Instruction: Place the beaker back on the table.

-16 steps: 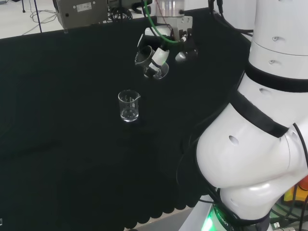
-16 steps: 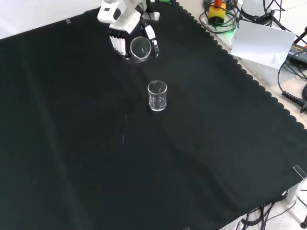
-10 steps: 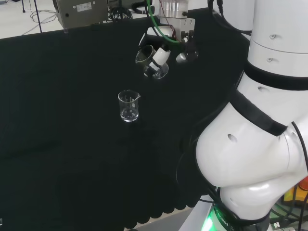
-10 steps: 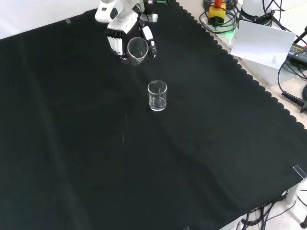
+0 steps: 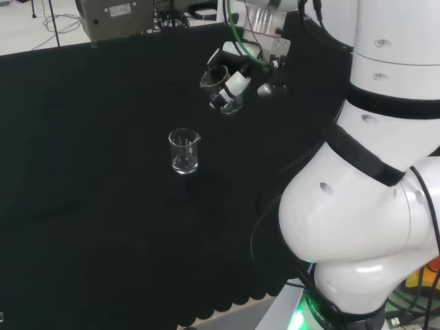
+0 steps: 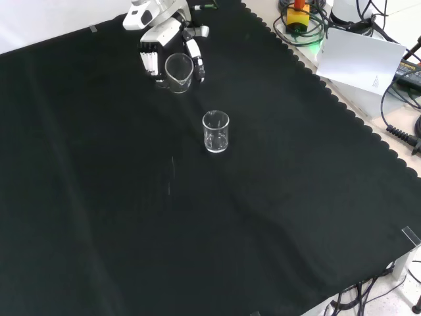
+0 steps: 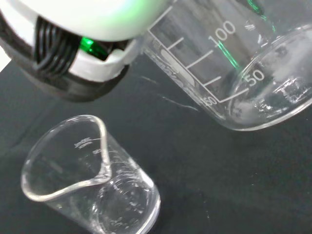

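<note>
Two clear beakers show: the held beaker (image 6: pixel 178 71), tilted in the curled fingers of the hand (image 6: pixel 158 49), hangs above the cloth near the bench's (image 6: pixel 99 217) far edge in the front view, apparently empty. The second beaker (image 6: pixel 216 131) stands upright nearer the middle.

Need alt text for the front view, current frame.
The black and white hand at the top of the view holds a clear glass beaker, tilted, above the black cloth. A second clear beaker stands upright on the cloth nearer the camera, apart from the held one. Cables and a white sheet lie beyond the cloth's scalloped right edge.
</note>
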Action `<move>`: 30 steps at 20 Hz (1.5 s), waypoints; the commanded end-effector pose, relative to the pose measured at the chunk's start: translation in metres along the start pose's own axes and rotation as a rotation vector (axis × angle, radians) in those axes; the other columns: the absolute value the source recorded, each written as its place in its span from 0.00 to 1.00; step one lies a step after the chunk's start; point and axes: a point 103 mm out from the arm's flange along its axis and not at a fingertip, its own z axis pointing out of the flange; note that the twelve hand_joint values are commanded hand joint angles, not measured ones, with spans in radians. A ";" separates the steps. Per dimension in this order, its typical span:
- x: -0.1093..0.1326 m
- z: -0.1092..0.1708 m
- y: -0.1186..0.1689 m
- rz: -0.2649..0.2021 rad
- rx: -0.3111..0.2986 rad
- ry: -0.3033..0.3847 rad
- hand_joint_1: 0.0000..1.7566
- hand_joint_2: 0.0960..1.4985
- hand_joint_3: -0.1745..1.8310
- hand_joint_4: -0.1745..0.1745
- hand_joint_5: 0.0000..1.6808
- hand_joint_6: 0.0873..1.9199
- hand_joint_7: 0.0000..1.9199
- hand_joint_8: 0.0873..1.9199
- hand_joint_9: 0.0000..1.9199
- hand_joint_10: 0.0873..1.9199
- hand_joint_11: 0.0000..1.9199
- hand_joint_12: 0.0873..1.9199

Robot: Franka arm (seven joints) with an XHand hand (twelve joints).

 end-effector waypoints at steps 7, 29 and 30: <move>-0.042 0.028 0.032 -0.029 -0.111 0.094 0.81 0.43 0.39 0.00 0.70 0.38 0.61 0.41 0.66 0.35 0.62 0.37; -0.085 0.078 0.070 0.007 -0.149 0.175 0.82 0.30 0.52 0.00 0.70 0.39 0.69 0.38 0.74 0.28 0.62 0.36; -0.086 0.079 0.071 0.010 -0.154 0.180 0.82 0.30 0.52 0.00 0.70 0.39 0.69 0.38 0.74 0.28 0.62 0.36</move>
